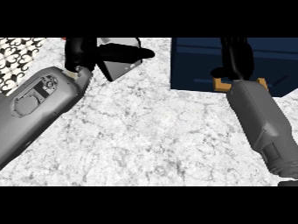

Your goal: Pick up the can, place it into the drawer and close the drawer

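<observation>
left hand (106, 53): far left, fingers curled round the silvery can (122, 65) | right hand (236, 57): far right, over navy drawer (241, 65); fingers' state hidden, can't tell | risk: can may clip the drawer's front on crossing.

Even bright light (soft shadows)

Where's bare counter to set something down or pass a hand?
Free: the wide marble counter between the two forearms, below the navy drawer unit. Crowded: top left, where the left hand curls round a silvery object, probably the can; top right, where the right hand lies over the drawer unit by its orange handle.
</observation>
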`<state>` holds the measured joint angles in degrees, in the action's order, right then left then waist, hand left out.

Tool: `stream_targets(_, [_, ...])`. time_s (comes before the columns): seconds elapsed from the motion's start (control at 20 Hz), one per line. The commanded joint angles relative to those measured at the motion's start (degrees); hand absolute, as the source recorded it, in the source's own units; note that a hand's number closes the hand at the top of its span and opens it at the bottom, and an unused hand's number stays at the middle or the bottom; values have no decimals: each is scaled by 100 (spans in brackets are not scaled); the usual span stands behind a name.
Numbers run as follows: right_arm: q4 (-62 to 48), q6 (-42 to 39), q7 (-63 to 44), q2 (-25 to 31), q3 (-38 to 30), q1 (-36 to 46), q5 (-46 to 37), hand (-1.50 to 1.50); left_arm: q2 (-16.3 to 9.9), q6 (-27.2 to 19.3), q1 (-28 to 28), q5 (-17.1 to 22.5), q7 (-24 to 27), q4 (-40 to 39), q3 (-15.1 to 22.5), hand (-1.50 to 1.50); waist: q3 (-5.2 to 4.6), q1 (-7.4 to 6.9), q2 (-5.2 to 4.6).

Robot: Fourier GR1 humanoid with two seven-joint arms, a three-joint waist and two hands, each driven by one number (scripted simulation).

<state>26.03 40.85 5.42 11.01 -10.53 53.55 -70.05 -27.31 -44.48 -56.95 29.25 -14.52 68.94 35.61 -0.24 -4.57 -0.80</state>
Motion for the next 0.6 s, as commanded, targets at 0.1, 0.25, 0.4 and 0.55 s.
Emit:
stream_targets(0.1, [-811, 263, -80, -6, -160, 689, -56, -150, -23, -66, 393, -182, 115, 174, -2, -150, 36, -51, -91])
stream_targets(0.25, [-950, 236, 93, 66, -319, 806, 123, -150, -206, 102, 735, -85, 107, 580, -103, -150, 36, -61, -72])
stream_targets(0.4, [-1129, 243, 133, 161, -395, 933, 149, -150, -102, -23, 786, -281, 171, 707, 27, -150, 41, -88, -98])
stream_targets(0.55, [-1233, 166, 67, 175, -429, 1150, 145, -150, -278, 90, 761, -216, 11, 799, -117, -150, 41, -118, -106])
